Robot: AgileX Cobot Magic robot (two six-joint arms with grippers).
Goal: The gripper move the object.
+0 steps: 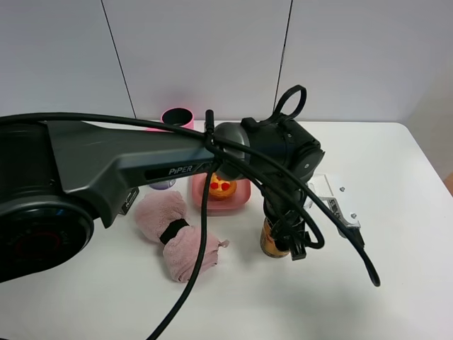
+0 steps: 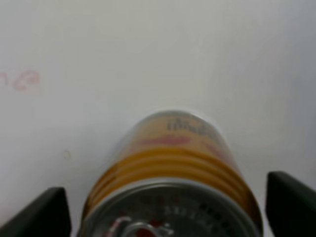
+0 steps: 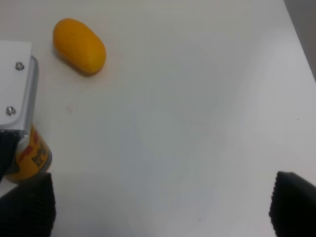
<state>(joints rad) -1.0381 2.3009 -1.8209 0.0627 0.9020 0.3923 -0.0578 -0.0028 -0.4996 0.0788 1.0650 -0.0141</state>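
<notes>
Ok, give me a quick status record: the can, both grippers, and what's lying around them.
can: golden-orange drink can, upright on the white table
left gripper: opening, a finger on each side of the can, small gaps showing
right gripper: open, nothing between its fingers, bare table below
grasp: now reopening
nearby: rolled pink towel; pink dish; orange oval object
</notes>
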